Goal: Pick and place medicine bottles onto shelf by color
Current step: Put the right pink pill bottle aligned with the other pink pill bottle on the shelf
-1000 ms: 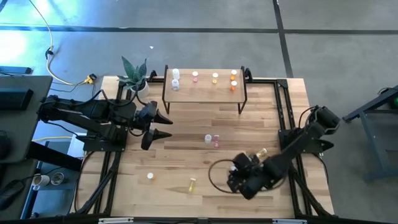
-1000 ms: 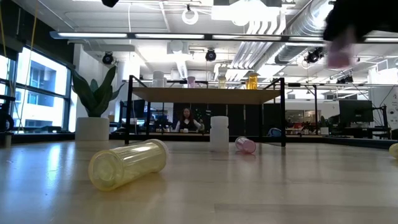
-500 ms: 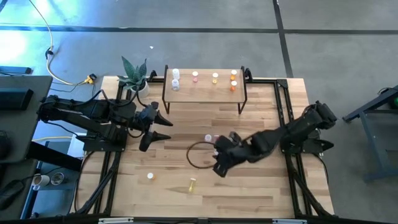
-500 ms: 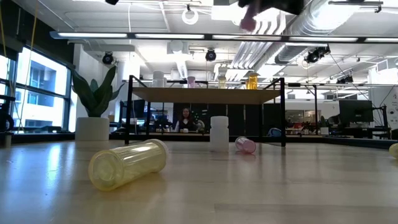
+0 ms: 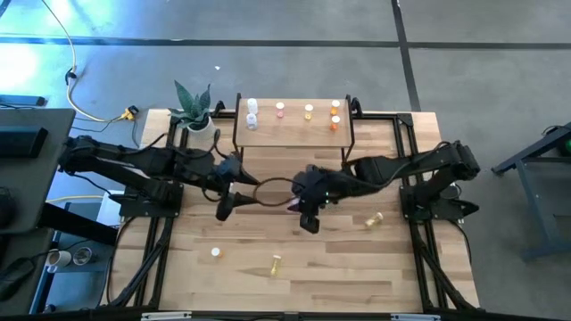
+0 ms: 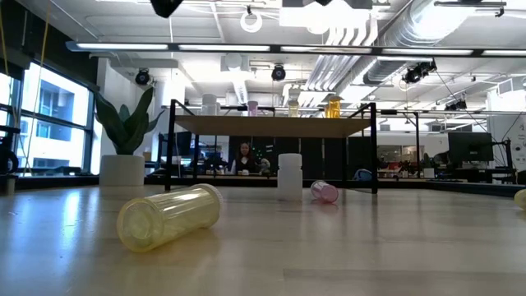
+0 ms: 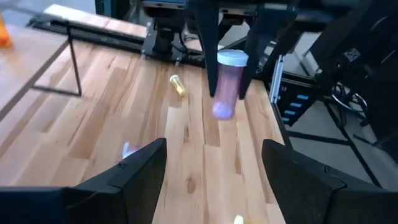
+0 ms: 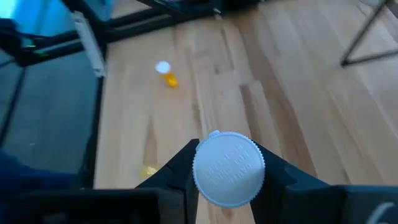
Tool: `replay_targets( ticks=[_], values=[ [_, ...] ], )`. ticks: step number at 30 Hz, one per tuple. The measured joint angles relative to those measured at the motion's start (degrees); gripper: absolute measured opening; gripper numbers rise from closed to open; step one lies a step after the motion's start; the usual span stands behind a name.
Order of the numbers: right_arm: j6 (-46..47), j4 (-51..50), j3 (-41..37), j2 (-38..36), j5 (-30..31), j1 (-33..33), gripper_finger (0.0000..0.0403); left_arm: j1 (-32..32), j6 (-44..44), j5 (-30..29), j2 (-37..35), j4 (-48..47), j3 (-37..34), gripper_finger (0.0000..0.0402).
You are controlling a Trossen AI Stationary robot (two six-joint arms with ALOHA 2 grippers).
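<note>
My right gripper (image 5: pixel 299 207) is over the middle of the table, shut on a pink bottle (image 7: pixel 225 87) with a white cap (image 8: pixel 228 168). My left gripper (image 5: pixel 230 189) is open and empty just left of it, facing the bottle; its fingers show in the left wrist view (image 7: pixel 214 180). The shelf (image 5: pixel 294 125) stands at the far edge with white, pink, yellow and orange bottles upright on it. A yellow bottle (image 5: pixel 373 219) lies on its side on the table, right of my right gripper. My right gripper pinches the pink bottle between its two fingers (image 7: pixel 209 56), on the upper body just below the cap (image 7: pixel 227 73). The fingers come from above, pointing down along the bottle. The bottle hangs cap up, slightly tilted, clear of the table.
A small bottle (image 5: pixel 215 253) and a yellow bottle (image 5: pixel 276 264) are near the front left. In the low view a white bottle (image 6: pixel 289 176) stands and a pink one (image 6: pixel 325 191) lies before the shelf. A potted plant (image 5: pixel 194 111) is at the far left.
My right gripper has carried the pink bottle from the table's near right part toward the far and left, to the middle, keeping it lifted. This has uncovered the lying yellow bottle on the right. My left gripper has gone a little toward the right.
</note>
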Motion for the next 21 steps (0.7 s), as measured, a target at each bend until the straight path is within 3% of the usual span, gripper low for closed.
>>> replay_targets(
  ticks=[11, 21],
  values=[
    [-7.93, 1.36, 3.86, -0.02, -12.12, -6.13, 0.0089, 0.00, 0.35, 0.02, 5.98, 9.49, 0.00, 0.0255],
    [-10.41, 2.23, 4.84, -0.02, -14.31, -8.51, 0.0089, 0.04, -1.74, -0.55, 10.60, 18.14, 0.04, 0.0255]
  ],
)
